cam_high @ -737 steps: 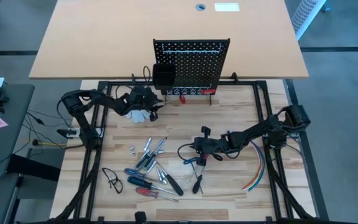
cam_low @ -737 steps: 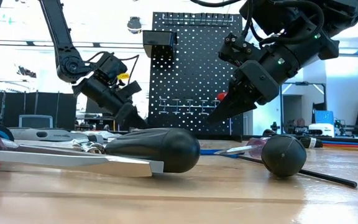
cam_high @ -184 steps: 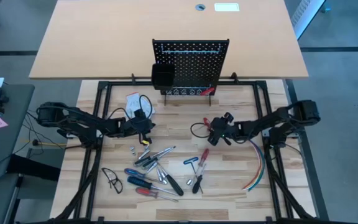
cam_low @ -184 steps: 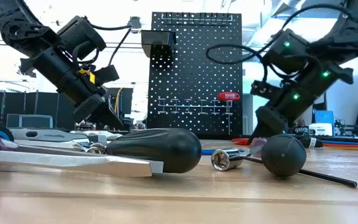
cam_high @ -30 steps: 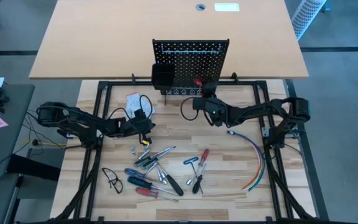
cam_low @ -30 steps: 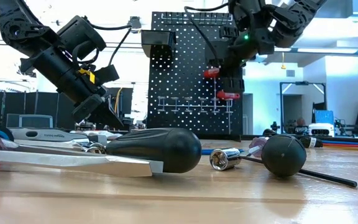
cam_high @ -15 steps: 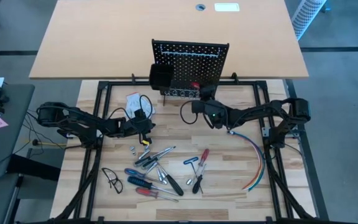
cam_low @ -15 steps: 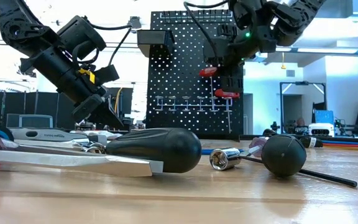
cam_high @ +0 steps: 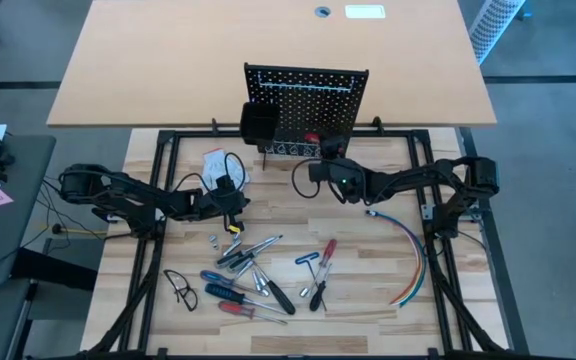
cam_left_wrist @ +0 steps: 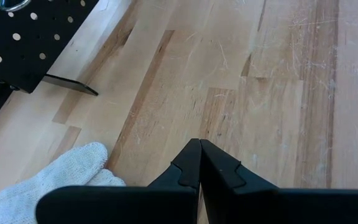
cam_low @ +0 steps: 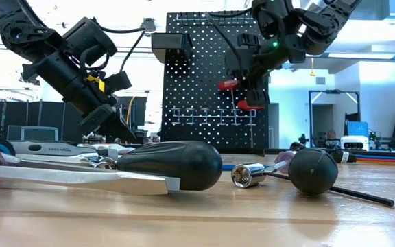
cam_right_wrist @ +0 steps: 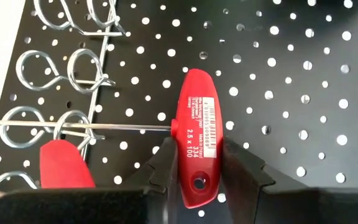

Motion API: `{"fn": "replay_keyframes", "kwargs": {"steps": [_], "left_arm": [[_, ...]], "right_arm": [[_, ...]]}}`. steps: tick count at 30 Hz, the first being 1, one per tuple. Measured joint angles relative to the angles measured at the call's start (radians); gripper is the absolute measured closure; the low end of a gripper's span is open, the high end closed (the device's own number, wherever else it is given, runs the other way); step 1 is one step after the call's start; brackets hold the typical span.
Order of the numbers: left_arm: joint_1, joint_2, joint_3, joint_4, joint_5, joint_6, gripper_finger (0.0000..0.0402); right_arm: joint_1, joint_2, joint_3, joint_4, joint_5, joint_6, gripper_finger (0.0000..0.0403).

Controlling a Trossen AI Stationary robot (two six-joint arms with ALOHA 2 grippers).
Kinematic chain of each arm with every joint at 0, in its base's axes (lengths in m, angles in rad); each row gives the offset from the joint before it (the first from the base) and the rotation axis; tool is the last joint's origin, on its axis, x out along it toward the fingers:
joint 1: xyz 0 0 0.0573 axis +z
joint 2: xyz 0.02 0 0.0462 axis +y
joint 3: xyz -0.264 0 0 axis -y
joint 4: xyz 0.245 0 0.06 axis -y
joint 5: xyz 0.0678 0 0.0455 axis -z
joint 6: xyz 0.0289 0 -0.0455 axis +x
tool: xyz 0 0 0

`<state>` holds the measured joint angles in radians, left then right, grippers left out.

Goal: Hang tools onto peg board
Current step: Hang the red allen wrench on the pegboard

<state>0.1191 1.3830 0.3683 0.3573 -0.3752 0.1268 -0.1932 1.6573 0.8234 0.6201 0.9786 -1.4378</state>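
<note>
A big tan desk [cam_high: 268, 60] stands behind the workbench on grey floor [cam_high: 553, 150]. Bright light fills the room beyond.

Peg board [cam_high: 308, 95] upright at the bench's [cam_high: 368, 290] far edge.
Screwdrivers [cam_high: 248, 275] lie scattered before it; glove [cam_high: 213, 165] to its left.

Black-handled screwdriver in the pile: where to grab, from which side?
Grip the screwdriver by its black handle, from straight above, fingers across it. It lies flat on the table; the handle end sticks out of the pile with bare wood either side, while the shaft lies among silver bits.
</note>
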Motion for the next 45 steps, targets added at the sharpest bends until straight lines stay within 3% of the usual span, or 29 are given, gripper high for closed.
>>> {"fn": "replay_keyframes", "kwargs": {"steps": [17,24,39,45], "left_arm": [[0.0,0.0,0.0,0.0,0.0,0.0,0.0402],[0.0,0.0,0.0,0.0,0.0,0.0,0.0401],[0.0,0.0,0.0,0.0,0.0,0.0,0.0401],[0.0,0.0,0.0,0.001,0.0,0.0,0.0401]], "right_arm": [[0.014,0.0,0.0,0.024,-0.045,-0.196,0.0308],[0.014,0.0,0.0,0.159,-0.068,-0.295,0.0308],[-0.006,0.0,-0.061,0.156,-0.118,-0.269,0.0308],[-0.013,0.0,-0.114,0.262,-0.117,-0.271,0.0308]]}}
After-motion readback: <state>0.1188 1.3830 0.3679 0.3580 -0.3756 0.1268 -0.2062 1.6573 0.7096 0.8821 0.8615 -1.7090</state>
